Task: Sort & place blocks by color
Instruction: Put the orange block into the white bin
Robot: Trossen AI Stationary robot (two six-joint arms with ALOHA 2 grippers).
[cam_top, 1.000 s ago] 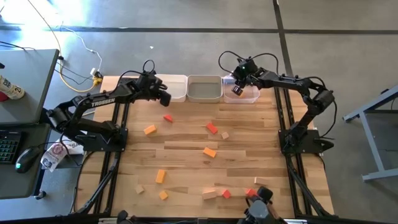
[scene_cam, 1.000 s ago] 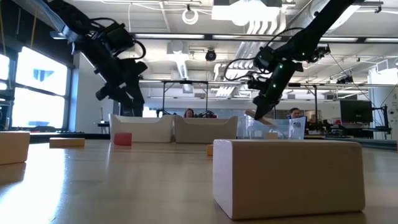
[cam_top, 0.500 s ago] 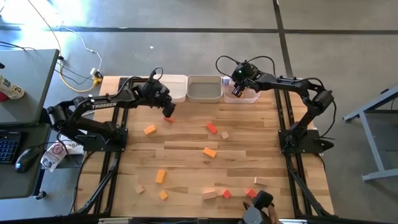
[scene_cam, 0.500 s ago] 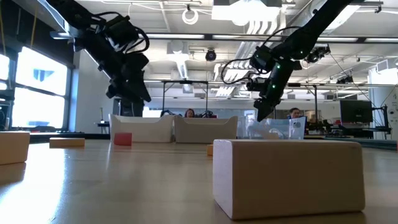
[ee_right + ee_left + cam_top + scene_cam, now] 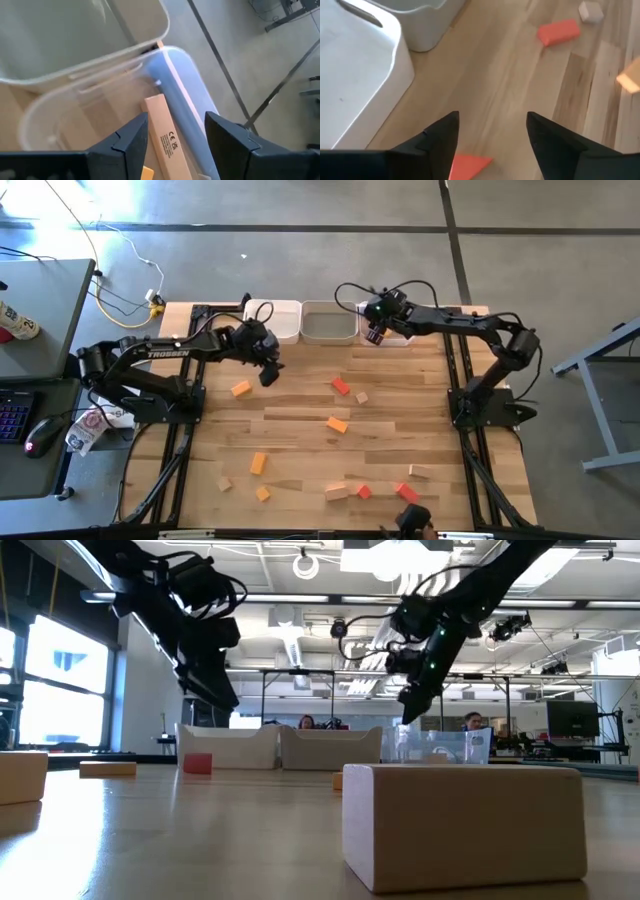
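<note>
Left gripper (image 5: pixel 268 372) hung low over the table's far-left part, just short of the white bin (image 5: pixel 272 320) at the far edge. Fingers (image 5: pixel 440 137) spread, nothing between them. In the left wrist view a red wedge (image 5: pixel 469 163) lay on the table directly between and below the fingertips. Judged step: closing in on this red piece for pickup. Next move called for a straight descent to straddle the wedge, then a squeeze; its sloped faces could let it slip or twist out.

Other blocks lay loose across the table: orange block (image 5: pixel 240 388) near the left gripper, red block (image 5: pixel 341 386) and a small pale cube (image 5: pixel 361 397) around the centre, orange block (image 5: pixel 337 424) just nearer than those. Toward the near edge: orange pieces (image 5: pixel 259 463), a pale bar (image 5: pixel 336 493), red bits (image 5: pixel 364 492), another pale bar (image 5: pixel 420 472). Most of the sorting looked undone.

Grey bin (image 5: pixel 329 322) sat mid far edge. Right gripper (image 5: pixel 375 336) hovered at the near rim of the clear bin (image 5: pixel 396 332) at the far-right, fingers (image 5: pixel 125 137) spread and empty. A pale wooden bar (image 5: pixel 164 135) lay inside that bin; it carried a small printed "CE" mark, with further marks too small to read. Judged: right arm free for its next block.

"TROSSEN" was printed along the left arm (image 5: pixel 168 353).
</note>
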